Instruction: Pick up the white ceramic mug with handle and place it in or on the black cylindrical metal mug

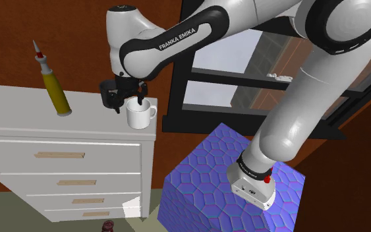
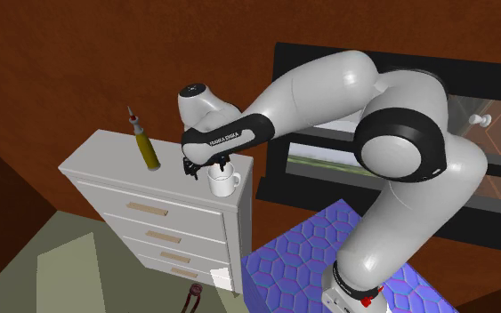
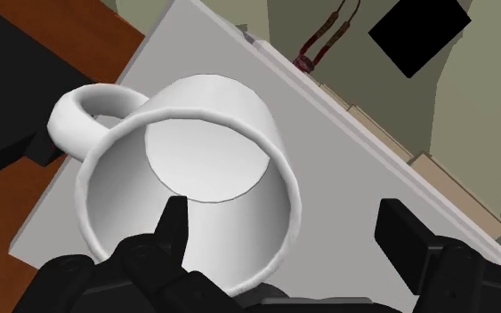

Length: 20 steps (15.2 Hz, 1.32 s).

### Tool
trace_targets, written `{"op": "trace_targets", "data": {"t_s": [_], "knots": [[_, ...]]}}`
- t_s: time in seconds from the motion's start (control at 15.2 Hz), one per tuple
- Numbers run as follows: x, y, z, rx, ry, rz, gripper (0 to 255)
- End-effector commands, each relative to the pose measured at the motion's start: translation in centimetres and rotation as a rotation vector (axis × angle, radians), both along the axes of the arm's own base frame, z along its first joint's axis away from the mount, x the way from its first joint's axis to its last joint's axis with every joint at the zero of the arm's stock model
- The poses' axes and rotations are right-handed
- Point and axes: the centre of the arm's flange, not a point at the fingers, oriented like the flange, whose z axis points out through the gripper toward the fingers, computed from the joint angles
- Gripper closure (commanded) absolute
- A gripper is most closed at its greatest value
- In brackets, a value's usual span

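Observation:
A white mug (image 1: 140, 116) with a handle stands upright near the right end of the white dresser's top (image 1: 19, 109). My gripper (image 1: 140, 99) hangs just over it, open. In the wrist view one finger (image 3: 170, 222) dips inside the white mug (image 3: 195, 169), the other stands well outside its wall, and neither presses on it. The handle (image 3: 79, 111) points away from the gripper (image 3: 284, 229). A black cylindrical mug (image 1: 106, 91) stands right behind the hand, partly hidden by it. From the second exterior view the gripper (image 2: 219, 165) sits directly above the white mug (image 2: 223, 184).
A tall yellow bottle (image 1: 56, 89) with a pointed cap stands further along the dresser's top toward the shoulder view's left. A dark-framed window (image 1: 243, 72) lies behind the arm. The blue patterned stand (image 1: 223, 178) is beside the dresser. A small dark red object (image 2: 192, 298) lies on the floor.

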Motion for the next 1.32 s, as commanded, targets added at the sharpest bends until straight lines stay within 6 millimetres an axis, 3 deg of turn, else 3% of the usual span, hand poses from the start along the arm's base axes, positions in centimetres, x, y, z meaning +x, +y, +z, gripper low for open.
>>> {"op": "trace_targets", "data": {"t_s": [0.0,0.33,0.79,0.86,1.25], "knots": [[0.3,0.2,-1.1,0.001,0.001,-0.001,0],[0.4,0.2,-3.5,0.001,0.001,-0.001,0],[0.4,0.2,-3.5,0.001,0.001,-0.001,0],[0.4,0.2,-3.5,0.001,0.001,-0.001,255],[0.4,0.2,-3.5,0.001,0.001,-0.001,255]]}}
